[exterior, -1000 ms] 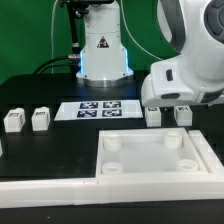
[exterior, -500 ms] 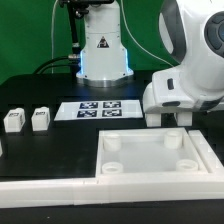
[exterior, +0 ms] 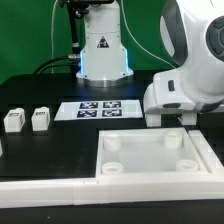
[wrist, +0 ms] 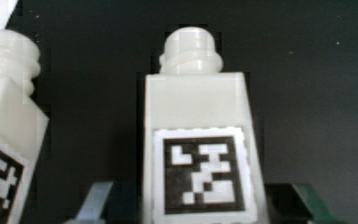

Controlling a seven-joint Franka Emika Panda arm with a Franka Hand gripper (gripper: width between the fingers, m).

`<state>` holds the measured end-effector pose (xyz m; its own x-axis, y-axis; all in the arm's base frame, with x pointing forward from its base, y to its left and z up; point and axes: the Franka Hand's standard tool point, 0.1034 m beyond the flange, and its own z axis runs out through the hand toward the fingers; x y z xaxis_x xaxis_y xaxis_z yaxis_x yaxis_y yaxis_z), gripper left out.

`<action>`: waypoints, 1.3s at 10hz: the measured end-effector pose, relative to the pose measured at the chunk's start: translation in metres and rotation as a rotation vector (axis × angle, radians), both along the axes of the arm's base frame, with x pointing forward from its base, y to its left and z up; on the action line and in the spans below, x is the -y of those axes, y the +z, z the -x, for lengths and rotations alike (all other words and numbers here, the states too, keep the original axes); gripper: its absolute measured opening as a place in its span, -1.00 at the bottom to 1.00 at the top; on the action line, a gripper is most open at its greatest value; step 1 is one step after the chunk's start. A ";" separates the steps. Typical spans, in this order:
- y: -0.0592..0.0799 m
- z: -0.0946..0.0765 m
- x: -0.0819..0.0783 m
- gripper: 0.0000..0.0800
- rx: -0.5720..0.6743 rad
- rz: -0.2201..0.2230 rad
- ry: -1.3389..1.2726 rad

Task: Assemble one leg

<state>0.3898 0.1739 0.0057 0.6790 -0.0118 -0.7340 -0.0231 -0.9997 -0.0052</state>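
In the wrist view a white leg with a rounded peg end and a black-and-white marker lies between my fingers. My gripper is closed on it. A second leg lies beside it. In the exterior view my gripper is low over the table behind the large white square piece, and its white hand mostly hides both legs. Two more legs stand at the exterior view's left.
The marker board lies flat on the black table in front of the robot base. A long white ledge runs along the front edge, joining the square piece.
The arm has come down over the two right-hand legs, now covering them. Little has moved in the last half second.
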 end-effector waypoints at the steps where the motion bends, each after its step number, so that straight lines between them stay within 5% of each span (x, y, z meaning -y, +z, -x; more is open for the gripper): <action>1: 0.000 0.000 0.000 -0.27 0.000 0.000 0.000; 7: 0.002 -0.003 0.002 -0.27 0.006 -0.010 0.016; 10: 0.038 -0.032 0.017 -0.27 0.086 -0.056 0.068; 13: 0.082 -0.072 0.045 -0.27 0.406 -0.097 0.066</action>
